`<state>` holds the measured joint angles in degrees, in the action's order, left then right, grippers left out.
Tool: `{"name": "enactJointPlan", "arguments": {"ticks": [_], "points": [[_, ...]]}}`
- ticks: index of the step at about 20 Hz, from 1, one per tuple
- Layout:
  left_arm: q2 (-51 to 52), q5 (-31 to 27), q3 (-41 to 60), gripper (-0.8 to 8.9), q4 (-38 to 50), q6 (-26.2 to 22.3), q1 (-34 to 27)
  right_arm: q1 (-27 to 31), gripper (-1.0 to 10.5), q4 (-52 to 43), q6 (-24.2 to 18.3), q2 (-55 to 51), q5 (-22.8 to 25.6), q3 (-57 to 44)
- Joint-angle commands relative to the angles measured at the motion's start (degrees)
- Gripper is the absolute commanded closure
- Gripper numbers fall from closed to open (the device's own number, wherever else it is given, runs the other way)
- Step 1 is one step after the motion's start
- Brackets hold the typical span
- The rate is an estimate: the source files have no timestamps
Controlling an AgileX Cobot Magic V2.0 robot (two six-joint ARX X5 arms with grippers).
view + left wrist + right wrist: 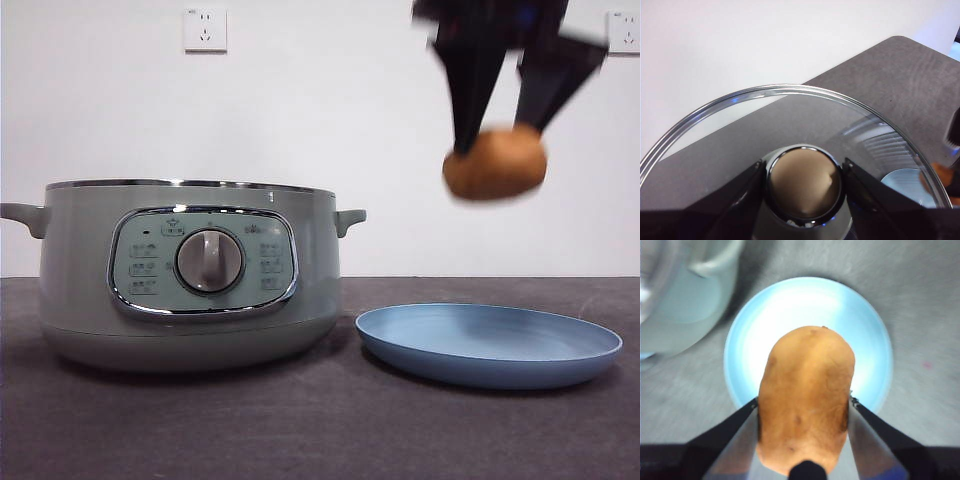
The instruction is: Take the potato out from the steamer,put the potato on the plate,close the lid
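My right gripper [497, 140] is shut on the orange-brown potato [495, 164] and holds it in the air, well above the light-blue plate [489, 344]. In the right wrist view the potato [805, 397] sits between the jaws, directly over the plate [870, 340]. The sage-green steamer [190, 275] stands open at the left, without its lid. My left gripper [804, 180] is shut on the knob [805, 182] of the glass lid [740, 125] and holds it off the pot, out of the front view.
The steamer's side handle [350, 218] points toward the plate. A corner of the steamer [685, 295] shows beside the plate in the right wrist view. The dark grey table [320, 430] runs in front of both. A white wall is behind.
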<state>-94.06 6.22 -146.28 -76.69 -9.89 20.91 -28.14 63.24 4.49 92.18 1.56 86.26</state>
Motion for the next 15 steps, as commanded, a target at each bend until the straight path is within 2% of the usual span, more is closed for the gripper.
{"name": "enactJointPlan", "arguments": {"ticks": [1,6,14,15], "points": [[0.74,0.33,-0.72,8.23,-2.71,-0.63,0.39,-0.02,9.6,-9.40,0.90,0.90,0.00,-7.87],[0.74,0.37,-0.72,8.23,-2.73,-0.63,1.64,0.04,9.6,-21.38,1.05,4.33,0.07,-17.29],[0.74,0.37,-0.72,8.23,-2.75,-0.63,1.99,0.02,9.4,-23.71,1.33,10.10,0.07,-17.92],[0.74,0.37,-0.72,8.23,-2.78,-0.63,1.99,0.02,9.0,-23.76,2.27,9.90,0.07,-17.90]]}}
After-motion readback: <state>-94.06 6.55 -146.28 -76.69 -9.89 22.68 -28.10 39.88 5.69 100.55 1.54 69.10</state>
